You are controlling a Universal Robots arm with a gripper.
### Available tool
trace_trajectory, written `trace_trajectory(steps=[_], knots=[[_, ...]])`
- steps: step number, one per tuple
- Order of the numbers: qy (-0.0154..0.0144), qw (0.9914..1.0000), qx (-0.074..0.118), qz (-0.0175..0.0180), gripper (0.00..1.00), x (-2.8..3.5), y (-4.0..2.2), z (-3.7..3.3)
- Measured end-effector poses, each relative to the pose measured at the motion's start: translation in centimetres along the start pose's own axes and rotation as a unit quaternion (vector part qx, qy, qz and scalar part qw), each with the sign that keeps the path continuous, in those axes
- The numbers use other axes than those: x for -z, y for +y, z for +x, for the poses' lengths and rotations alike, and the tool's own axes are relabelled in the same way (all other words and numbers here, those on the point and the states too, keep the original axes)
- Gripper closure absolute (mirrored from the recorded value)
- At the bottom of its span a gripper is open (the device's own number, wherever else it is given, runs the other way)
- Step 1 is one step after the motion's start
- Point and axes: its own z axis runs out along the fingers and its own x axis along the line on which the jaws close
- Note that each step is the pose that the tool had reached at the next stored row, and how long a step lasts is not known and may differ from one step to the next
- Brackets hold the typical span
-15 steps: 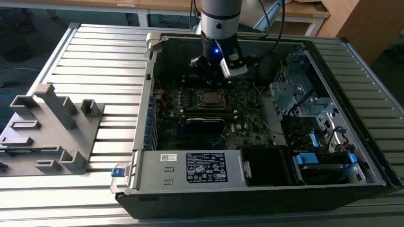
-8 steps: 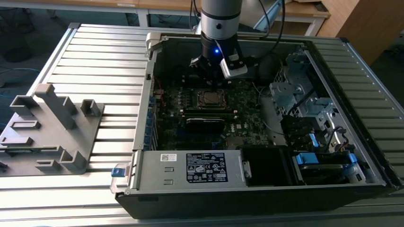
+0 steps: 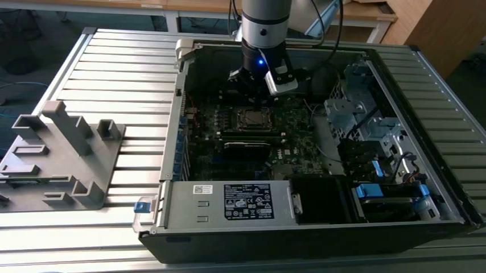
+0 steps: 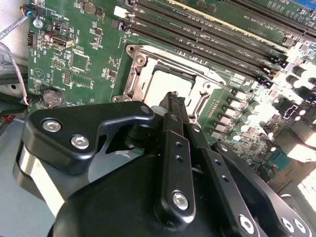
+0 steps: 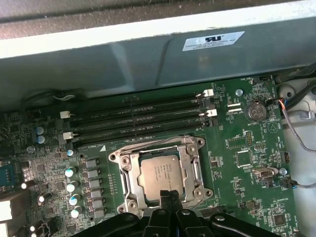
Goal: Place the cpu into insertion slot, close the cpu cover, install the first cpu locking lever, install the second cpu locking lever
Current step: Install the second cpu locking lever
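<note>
Now the cpu (image 5: 159, 173) apparently sits inside the insertion slot (image 5: 123, 170).

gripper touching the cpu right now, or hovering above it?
Cannot tell. In the first wrist view the gripper tips overlap the edge of the cpu, seated in the insertion slot. No view shows contact or a gap plainly.

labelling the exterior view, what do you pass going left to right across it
grey plastic fixture → computer case's left wall → cpu in the insertion slot → silver drive cage → case's right wall
</note>
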Motion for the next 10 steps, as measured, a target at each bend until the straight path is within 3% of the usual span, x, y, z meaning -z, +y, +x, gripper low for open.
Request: trace_trajectory(steps=[10], knots=[[0.0,1.0,0.0,0.0,0.9,0.01,-0.47,-0.08]])
